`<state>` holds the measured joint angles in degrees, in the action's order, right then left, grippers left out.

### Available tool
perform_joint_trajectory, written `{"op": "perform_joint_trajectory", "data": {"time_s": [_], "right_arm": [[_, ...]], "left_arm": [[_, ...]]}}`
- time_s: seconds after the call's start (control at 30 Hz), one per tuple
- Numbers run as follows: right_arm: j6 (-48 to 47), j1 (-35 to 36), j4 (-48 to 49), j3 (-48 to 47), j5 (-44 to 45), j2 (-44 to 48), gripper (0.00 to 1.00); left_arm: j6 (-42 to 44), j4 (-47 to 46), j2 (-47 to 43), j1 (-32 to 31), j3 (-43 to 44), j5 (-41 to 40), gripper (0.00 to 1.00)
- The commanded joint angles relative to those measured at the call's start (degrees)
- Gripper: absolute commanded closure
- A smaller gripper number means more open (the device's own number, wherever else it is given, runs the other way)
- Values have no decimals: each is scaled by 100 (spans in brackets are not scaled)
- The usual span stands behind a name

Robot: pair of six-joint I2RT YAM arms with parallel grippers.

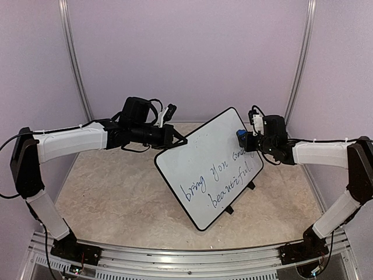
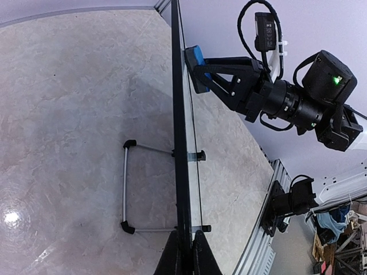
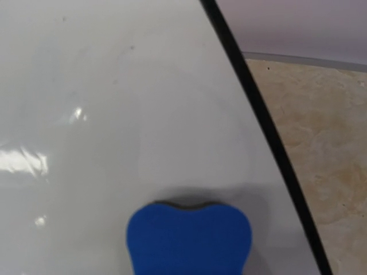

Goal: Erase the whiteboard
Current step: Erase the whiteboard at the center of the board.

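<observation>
Top external, eraser [image 1: 240,136] on whiteboard [image 1: 198,157] (R pincer [image 1: 245,140])

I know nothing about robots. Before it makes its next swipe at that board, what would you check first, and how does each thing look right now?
1. Grip of the left pincer on the whiteboard rim: ok, clamped on the edge.
2. Hold of the right pincer on the blue eraser: ok, shut on it.
3. Eraser flat against the white face: ok, seen edge-on from the left wrist.
4. Board wiped clean: not ok, two lines of writing lie below and left of the eraser.
5. Board's feet resting on the table: ok.
</observation>
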<state>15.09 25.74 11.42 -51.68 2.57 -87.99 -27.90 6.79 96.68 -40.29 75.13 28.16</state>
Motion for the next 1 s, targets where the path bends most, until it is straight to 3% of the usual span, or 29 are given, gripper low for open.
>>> {"op": "perform_joint_trajectory", "data": {"time_s": [0.0,0.23,0.57,0.77,0.97], "right_arm": [[56,2,16,316,-777,-118,74],[44,253,314,1167,-1052,412,74],[-463,1949,-62,1087,146,1229,74],[-534,3077,-578,544,1091,824,74],[-367,3937,-1465,-576,1922,-103,74]], "left_arm": [[630,-239,-203,-269,19,902,100],[602,-268,-188,-269,12,936,100],[550,-292,-148,-299,-6,825,100],[453,-369,-133,-360,-57,694,100],[417,-402,-140,-412,-86,590,100]]}}
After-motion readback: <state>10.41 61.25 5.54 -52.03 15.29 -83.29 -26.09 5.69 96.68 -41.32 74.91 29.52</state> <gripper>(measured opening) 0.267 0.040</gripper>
